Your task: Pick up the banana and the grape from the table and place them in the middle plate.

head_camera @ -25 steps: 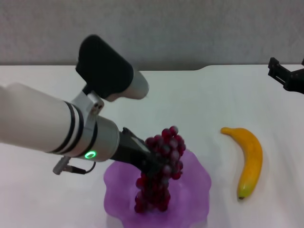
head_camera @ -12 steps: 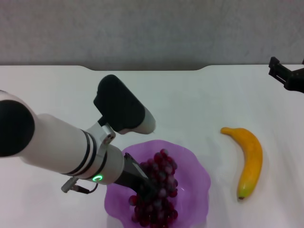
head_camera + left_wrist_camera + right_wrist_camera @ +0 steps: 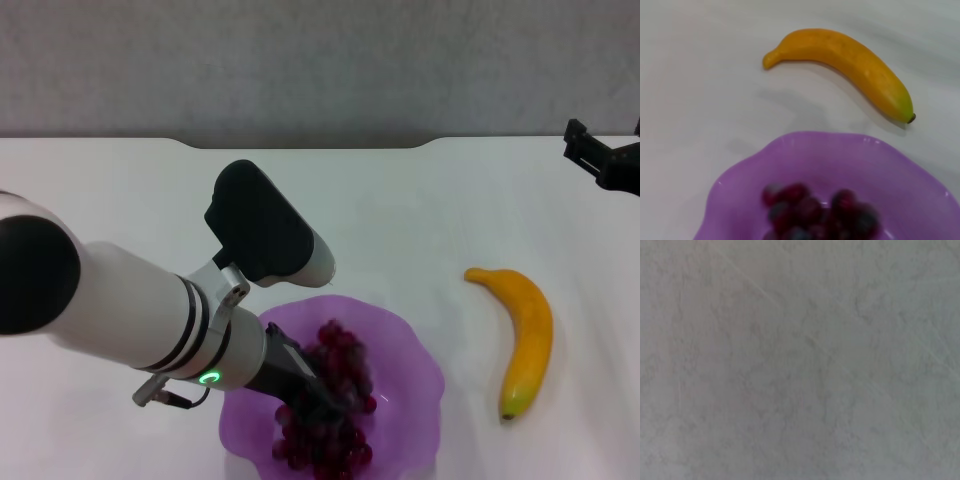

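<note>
The grape (image 3: 338, 372), a dark red-purple bunch, lies in the middle plate (image 3: 415, 390), a translucent purple plate with a wavy rim at the table's near edge. My left gripper (image 3: 312, 395) reaches down into the plate and is opening to release the bunch, which rests on the plate's floor. The left wrist view shows the grape (image 3: 815, 210) in the plate (image 3: 840, 160). The banana (image 3: 530, 335), yellow-orange with a greenish tip, lies on the white table (image 3: 420, 220) to the right of the plate, apart from it; it also shows in the left wrist view (image 3: 850, 65). My right gripper (image 3: 603, 163) is parked at the far right.
The table's far edge has a shallow notch (image 3: 300, 147) against a grey wall. The left forearm (image 3: 130, 310) covers the table's left near part. The right wrist view shows only a grey surface.
My left gripper has come down with the grape, from hanging above the plate to lying in it. The banana and the right arm have not moved.
</note>
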